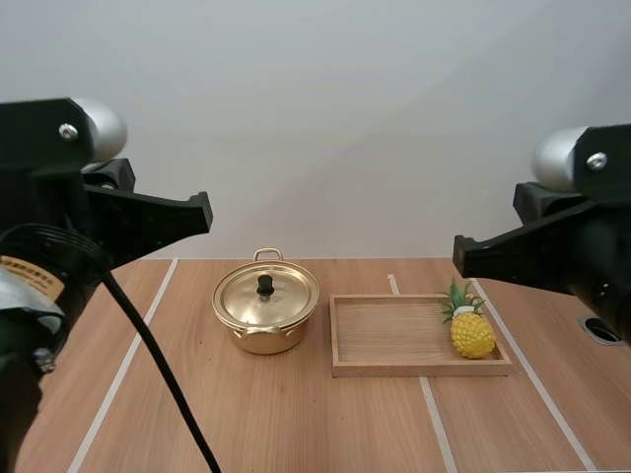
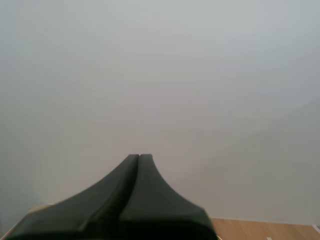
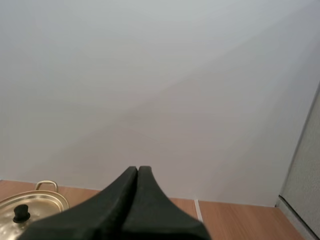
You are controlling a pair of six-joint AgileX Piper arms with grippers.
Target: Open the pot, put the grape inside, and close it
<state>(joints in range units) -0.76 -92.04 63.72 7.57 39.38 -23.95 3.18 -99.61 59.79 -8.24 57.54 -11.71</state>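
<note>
Left pincer: closed tight into one wedge, holding nothing. Right pincer: also closed and empty, with the pot beside it. Pot: stands near the middle of the surface, toward the far edge, lid on. Tray: just right of the pot, not touching it. Pineapple: upright at the tray's right end.

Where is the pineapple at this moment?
In the high view, the pineapple sits at the right end of the wooden tray, which lies just right of the lidded pot, on the right arm's side.
</note>
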